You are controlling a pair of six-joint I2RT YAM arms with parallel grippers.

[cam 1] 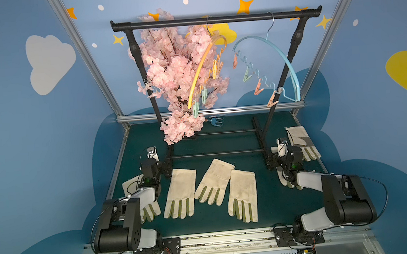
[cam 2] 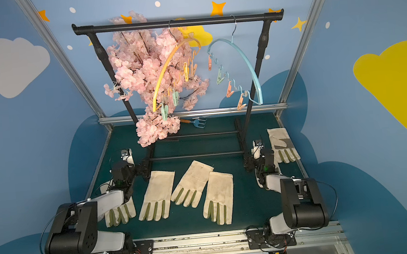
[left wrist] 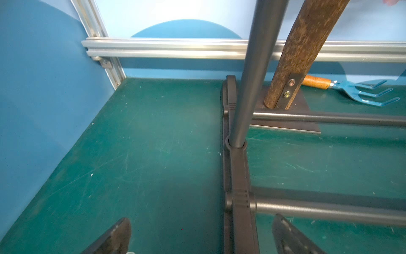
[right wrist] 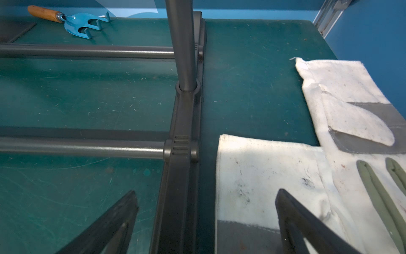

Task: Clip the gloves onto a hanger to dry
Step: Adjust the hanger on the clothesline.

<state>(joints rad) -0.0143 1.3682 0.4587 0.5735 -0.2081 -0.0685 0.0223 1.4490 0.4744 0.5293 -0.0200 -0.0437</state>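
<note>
At the far left, the left gripper [left wrist: 201,220] hung over the dark green table mat [left wrist: 131,154], its fingers spread wide and holding nothing. Under that arm lay the first of six cream canvas work gloves with olive-green finger strips [cam 1: 152,210], flat on the mat. To its right lay a second glove [cam 1: 181,192], then a third glove [cam 1: 214,182] touching a fourth glove [cam 1: 243,194] at the cuffs. Above them, from the black metal garment rack [cam 1: 215,19], hung a yellow arched wire hanger [cam 1: 202,67] against a pink artificial blossom branch [cam 1: 175,79]; beside it hung a blue arched wire hanger [cam 1: 284,57]; the pastel pegs on both gripped nothing. At the right, the right gripper [right wrist: 206,192] was likewise wide open and empty, above the rack's foot and the cuff of a fifth glove [right wrist: 263,176]; a sixth glove [right wrist: 340,88], grey-patched, lay just beyond.

By my judgement the task stood at its first step, with no glove lifted. The next move called for moving both grippers to the two sides of the rack and taking hold of it.
</note>
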